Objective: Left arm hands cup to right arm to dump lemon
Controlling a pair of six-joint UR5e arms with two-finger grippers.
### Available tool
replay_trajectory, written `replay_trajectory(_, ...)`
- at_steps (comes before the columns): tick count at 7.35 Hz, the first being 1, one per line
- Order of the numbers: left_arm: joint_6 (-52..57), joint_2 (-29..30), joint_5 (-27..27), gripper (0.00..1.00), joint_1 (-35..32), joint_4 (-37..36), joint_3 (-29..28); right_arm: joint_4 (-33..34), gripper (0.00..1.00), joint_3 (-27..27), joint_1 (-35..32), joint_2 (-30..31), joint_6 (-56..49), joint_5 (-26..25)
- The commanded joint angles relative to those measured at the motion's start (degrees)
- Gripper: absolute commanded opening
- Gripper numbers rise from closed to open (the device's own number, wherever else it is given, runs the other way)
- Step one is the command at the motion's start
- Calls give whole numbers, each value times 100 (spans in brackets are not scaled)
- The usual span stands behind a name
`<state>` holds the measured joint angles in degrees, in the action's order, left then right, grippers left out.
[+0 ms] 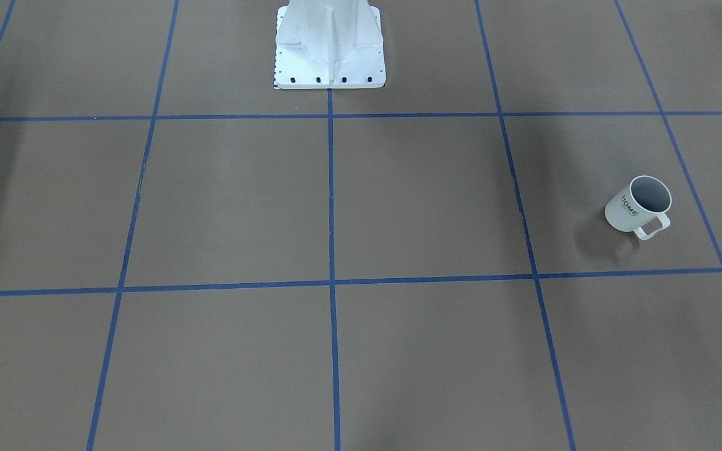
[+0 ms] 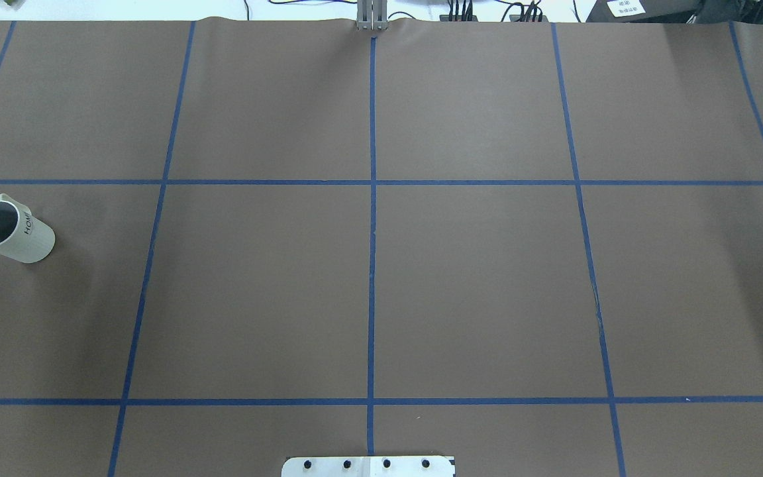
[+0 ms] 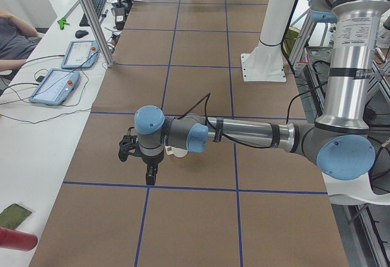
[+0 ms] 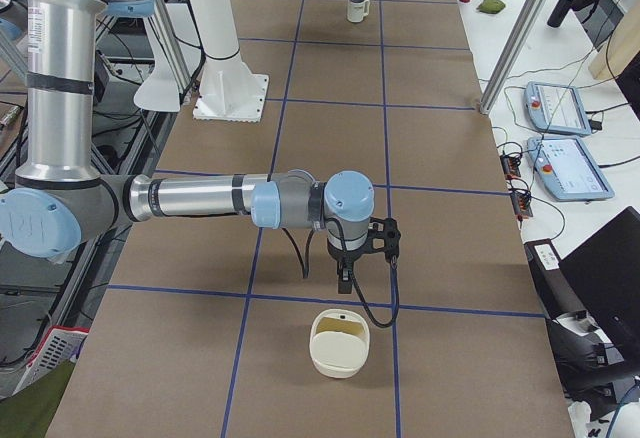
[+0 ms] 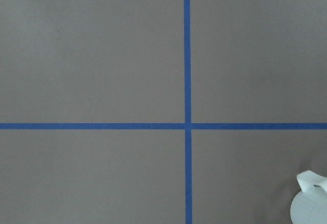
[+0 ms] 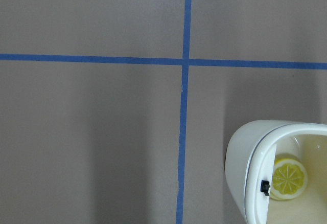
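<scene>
Cup (image 2: 14,235) upright on table (image 2: 474,278), 9 o'clock in overhead view, ungrasped, no lemon (image 6: 288,178) visible inside. Lemon lies in white container (image 6: 240,152) near right gripper (image 4: 344,280). Left gripper (image 3: 150,175), right gripper: open and empty. Dump apparently done.

Overhead and front-facing cameras look down from opposite sides, sharing the cup (image 1: 637,205). End cameras look lengthwise; wrist cameras face the surface (image 5: 102,55) closely.
</scene>
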<state>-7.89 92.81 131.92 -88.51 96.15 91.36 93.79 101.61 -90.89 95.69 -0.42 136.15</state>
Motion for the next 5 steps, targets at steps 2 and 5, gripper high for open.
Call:
replay_trajectory(2, 7, 9, 0, 100, 1, 0, -22, -10, 100, -439, 2, -471, -2, -1)
replay_trajectory(5, 7, 27, 0, 100, 1, 0, -40, -1, 100, -529, 2, -587, -2, -1)
